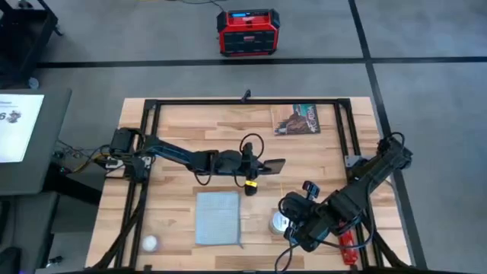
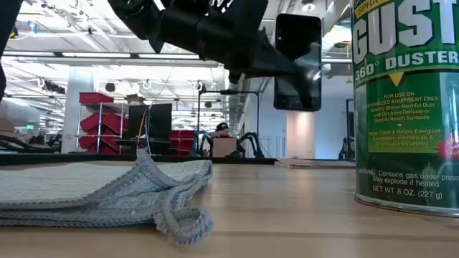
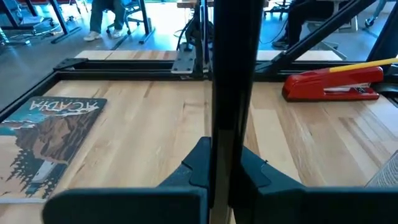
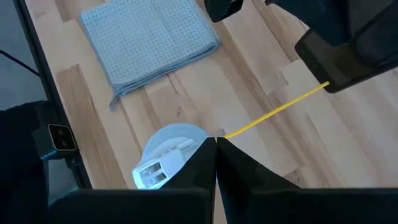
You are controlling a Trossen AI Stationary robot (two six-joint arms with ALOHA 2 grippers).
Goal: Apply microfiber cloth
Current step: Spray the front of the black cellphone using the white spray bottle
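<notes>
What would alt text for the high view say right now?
The left gripper holds the black phone above mid-table, beyond the flat microfiber cloth. The right gripper hovers by the duster can, jaws shut and empty.

Overhead, table-level, two wrist views

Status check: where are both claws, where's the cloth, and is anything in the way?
Left claw mid-table, shut on thin black phone, held aloft. Right claw shut, empty, above white-capped duster can. Pale grey-blue microfiber cloth flat, untouched, near the front edge. Nothing lies on it.
</notes>
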